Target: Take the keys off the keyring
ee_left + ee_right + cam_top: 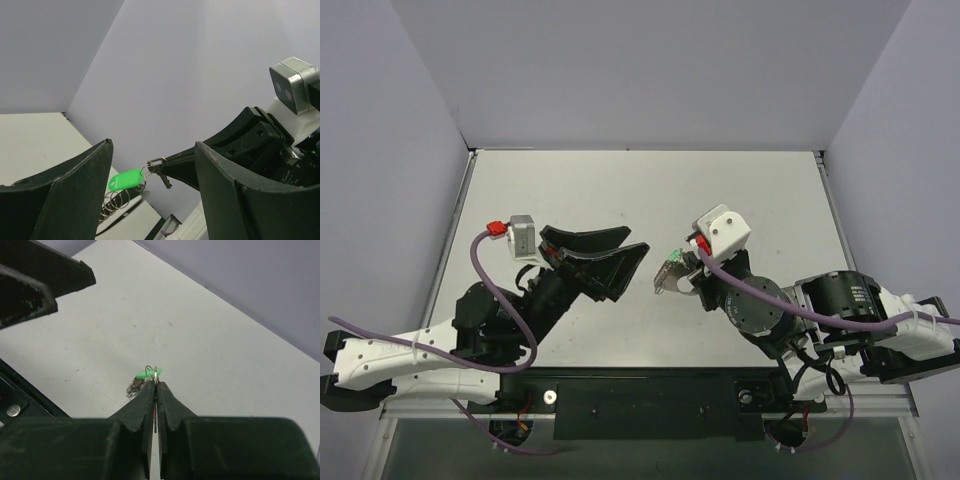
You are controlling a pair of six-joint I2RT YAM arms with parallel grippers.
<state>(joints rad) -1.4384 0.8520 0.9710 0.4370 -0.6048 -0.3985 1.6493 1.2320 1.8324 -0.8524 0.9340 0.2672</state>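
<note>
Desk (650, 190): flat, pale off-white top with faint scuffs and dark specks, seen best in the right wrist view. Black base plate (650, 395) lies across the near edge and carries both arm bases. Small round silver fitting (551, 397) on the plate's left part.

Overhead looks down; both wrist views share the keyring (155, 161).

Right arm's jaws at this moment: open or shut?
Shut. In the right wrist view the right gripper has its jaws pressed together on the keyring, whose wire pokes out past the tips.
</note>
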